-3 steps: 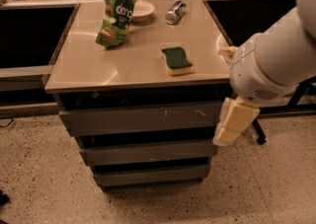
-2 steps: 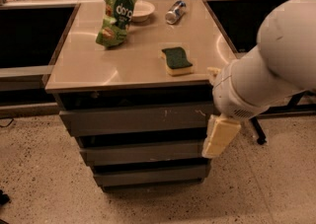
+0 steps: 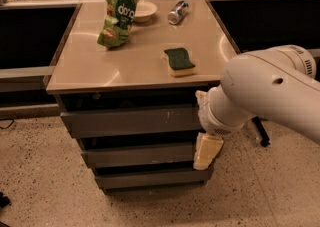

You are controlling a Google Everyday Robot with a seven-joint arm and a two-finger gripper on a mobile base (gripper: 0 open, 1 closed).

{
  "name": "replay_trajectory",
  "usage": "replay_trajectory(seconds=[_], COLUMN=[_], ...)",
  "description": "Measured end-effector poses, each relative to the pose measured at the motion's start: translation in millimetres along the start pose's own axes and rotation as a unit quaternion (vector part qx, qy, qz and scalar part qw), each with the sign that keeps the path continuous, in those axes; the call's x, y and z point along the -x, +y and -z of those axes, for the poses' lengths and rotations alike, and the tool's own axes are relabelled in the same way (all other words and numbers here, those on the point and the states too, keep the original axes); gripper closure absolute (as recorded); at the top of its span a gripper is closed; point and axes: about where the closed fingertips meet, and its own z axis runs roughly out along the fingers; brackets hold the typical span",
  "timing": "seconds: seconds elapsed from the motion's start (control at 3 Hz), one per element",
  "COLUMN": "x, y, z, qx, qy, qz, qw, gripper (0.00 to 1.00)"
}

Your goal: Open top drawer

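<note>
The top drawer (image 3: 130, 121) is the widest grey metal front of three, just under the counter top, with small white scratch marks right of centre. It looks closed. My gripper (image 3: 206, 151) hangs from the white arm (image 3: 265, 96) at the cabinet's right front, its cream fingers pointing down in front of the right end of the middle drawer (image 3: 137, 155). The arm covers the right end of the top drawer. The bottom drawer (image 3: 150, 178) is below.
On the counter top (image 3: 85, 71) stand a green chip bag (image 3: 117, 15), a white bowl (image 3: 142, 10), a tipped can (image 3: 177, 12) and a green-and-yellow sponge (image 3: 179, 61). Dark recesses flank the cabinet. Speckled floor lies in front.
My arm and gripper have moved left, from beside the cabinet's right edge to in front of the drawers' right end. The drawers have not moved.
</note>
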Motion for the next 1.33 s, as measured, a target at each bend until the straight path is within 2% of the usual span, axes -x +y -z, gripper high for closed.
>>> replay_trajectory(seconds=[0.33, 0.67, 1.33], x=[0, -3, -15], y=[0, -1, -9], z=[0, -11, -57], qx=[0.000, 0.007, 0.033], qy=[0.000, 0.007, 0.010], qz=[0.000, 0.013, 0.036], qw=[1.0000, 0.9999, 0.9987], gripper=[0.00, 0.00, 0.00])
